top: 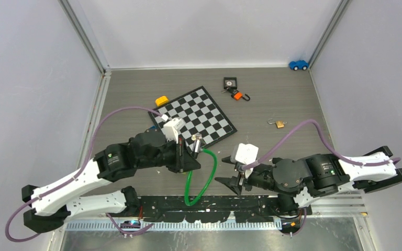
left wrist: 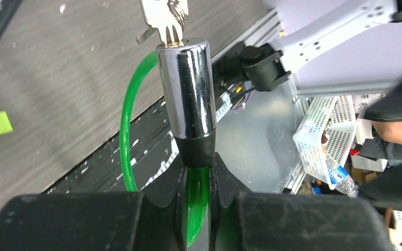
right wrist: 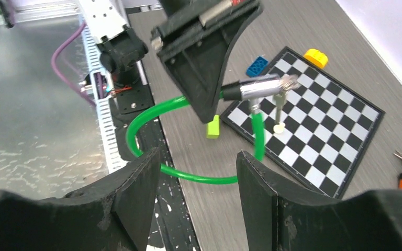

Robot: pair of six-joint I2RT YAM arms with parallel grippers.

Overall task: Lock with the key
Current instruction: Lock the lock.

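A green cable lock (top: 205, 180) with a chrome cylinder (left wrist: 186, 89) is held up above the table's near edge. A silver key (left wrist: 163, 18) sticks in the cylinder's end. My left gripper (left wrist: 198, 183) is shut on the green cable just below the cylinder's black collar. In the right wrist view the cylinder (right wrist: 254, 89) and key (right wrist: 288, 82) lie sideways over the chessboard's edge. The cable loop (right wrist: 199, 180) curves round towards my right gripper (right wrist: 198, 154). That gripper is open and empty, a little to the right of the lock (top: 233, 184).
A chessboard (top: 209, 107) lies mid-table, with a yellow block (top: 161, 100) at its left corner. A green block (right wrist: 213, 127) and a blue brick (right wrist: 256, 65) sit near it. Further back are a key ring with an orange clip (top: 235, 94), a small padlock (top: 278, 124) and a blue toy car (top: 298, 65).
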